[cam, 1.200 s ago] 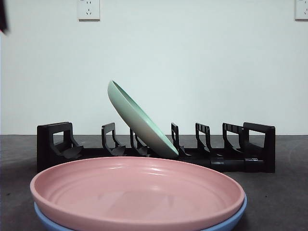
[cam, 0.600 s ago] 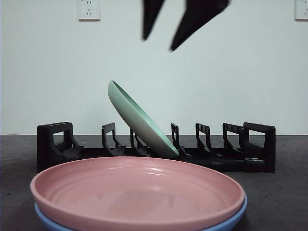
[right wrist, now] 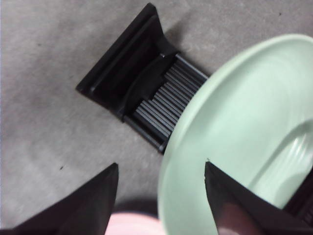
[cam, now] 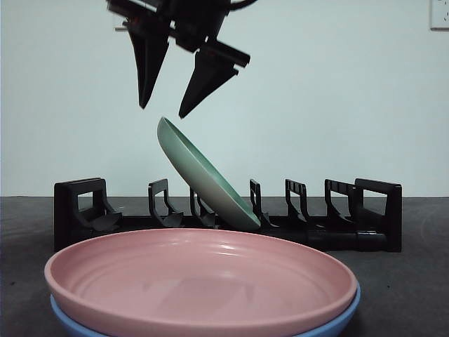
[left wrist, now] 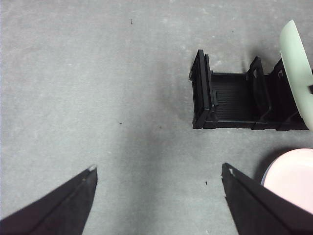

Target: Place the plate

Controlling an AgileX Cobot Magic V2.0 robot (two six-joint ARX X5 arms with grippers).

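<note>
Green plate (cam: 203, 175), blk rack (cam: 365, 210)

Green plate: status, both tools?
Right tool open, just above green plate rim. Plate leans tilted in black rack. Left tool open, off to the side over bare table. Pink plate stacked on blue plate, untouched.

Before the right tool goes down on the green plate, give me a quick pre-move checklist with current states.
1. Right tool open: ok, jaws apart.
2. Right tool over the green plate rim: ok, it hangs just above the upper edge, not touching.
3. Rim between the jaws: cannot tell; the right wrist view does not settle it.
4. Green plate seated in the rack: not ok, it leans steeply across the slots rather than standing upright.
5. Left tool out of the way: ok, open over bare table beside the rack's end.
6. Pink plate stacked on the blue plate: ok, untouched.
</note>
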